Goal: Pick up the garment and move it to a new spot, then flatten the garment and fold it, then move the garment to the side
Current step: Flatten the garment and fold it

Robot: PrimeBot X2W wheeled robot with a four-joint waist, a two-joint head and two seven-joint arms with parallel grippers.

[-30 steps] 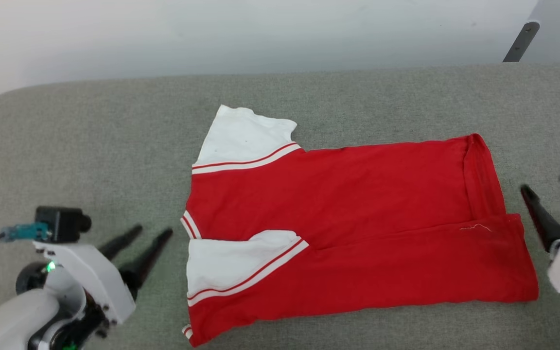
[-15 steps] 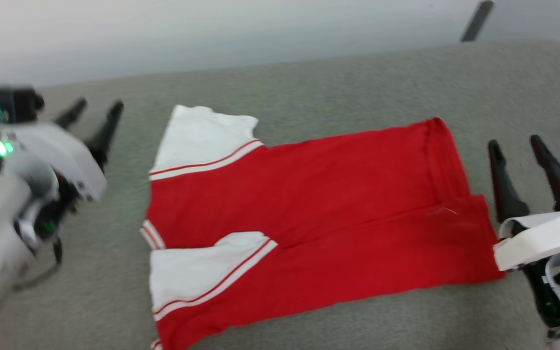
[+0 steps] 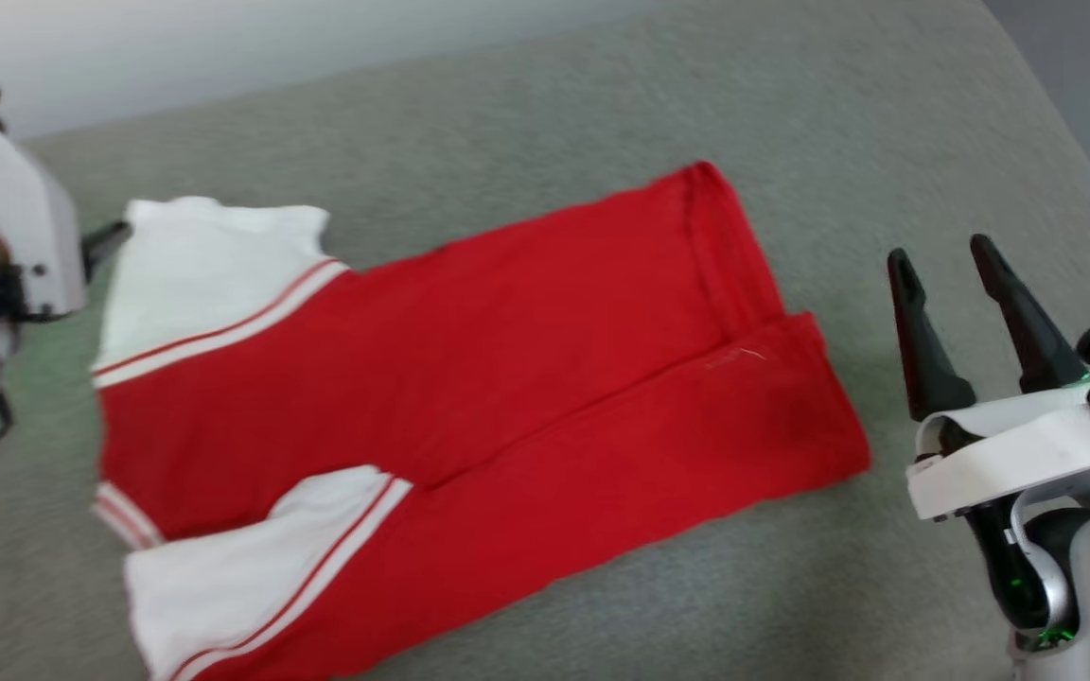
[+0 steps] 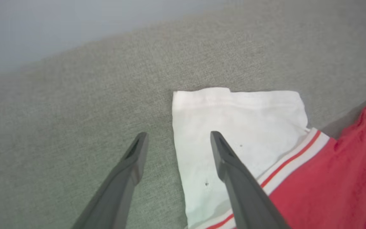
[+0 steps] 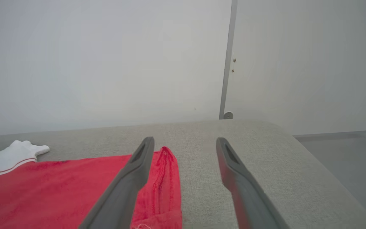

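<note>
The garment [image 3: 469,378] lies flat on the grey padded surface, folded lengthwise, red with white sleeves and red-white stripe trim at its left end. My left gripper [image 4: 178,135] is open and hovers over the outer edge of the far white sleeve [image 4: 243,127], one finger above the cloth and the other above the padding. Its white wrist housing [image 3: 6,218] sits at the left edge of the head view. My right gripper [image 3: 940,253] is open and empty, just right of the garment's hem [image 3: 791,369]. Its fingers [image 5: 138,171] point along the hem [image 5: 167,181].
The grey padded surface [image 3: 526,123] rounds off at its right end, with floor [image 5: 345,152] beyond. A pale wall [image 5: 106,63] and a vertical metal strip [image 5: 227,63] stand behind it.
The head camera has swung, shifting the whole picture left and tilting it. My left gripper has moved forward to the far sleeve. My right gripper has come further into view beside the hem.
</note>
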